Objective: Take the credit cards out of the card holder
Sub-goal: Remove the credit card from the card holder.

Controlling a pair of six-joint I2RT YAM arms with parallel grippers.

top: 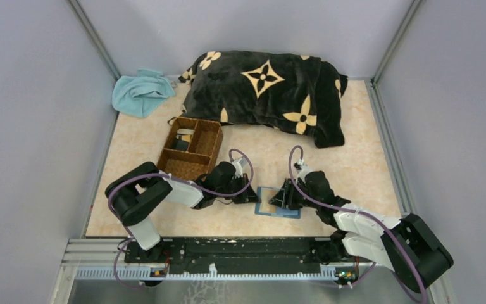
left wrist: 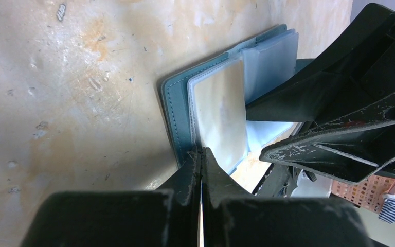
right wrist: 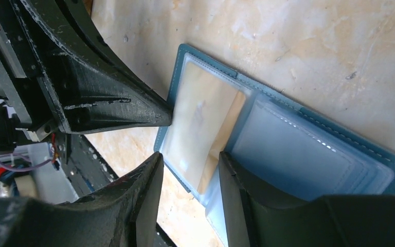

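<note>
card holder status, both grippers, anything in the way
Left fingers shut, tips at edge of the open teal-blue folding card holder. Right fingers open, straddling its pale plastic sleeve page. Nothing in the way.

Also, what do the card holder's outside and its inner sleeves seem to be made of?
The card holder: the outside is probably leather or imitation leather, matte teal, with a stitched border. Its inner sleeves: likely soft clear plastic, glossy and translucent, with dotted seams.

One card holder [top: 269, 206], one woven tray [top: 183, 168], one flowered pillow [top: 266, 95], one blue cloth [top: 139, 92]; two grippers: left gripper [left wrist: 201, 163], right gripper [right wrist: 190, 157].
</note>
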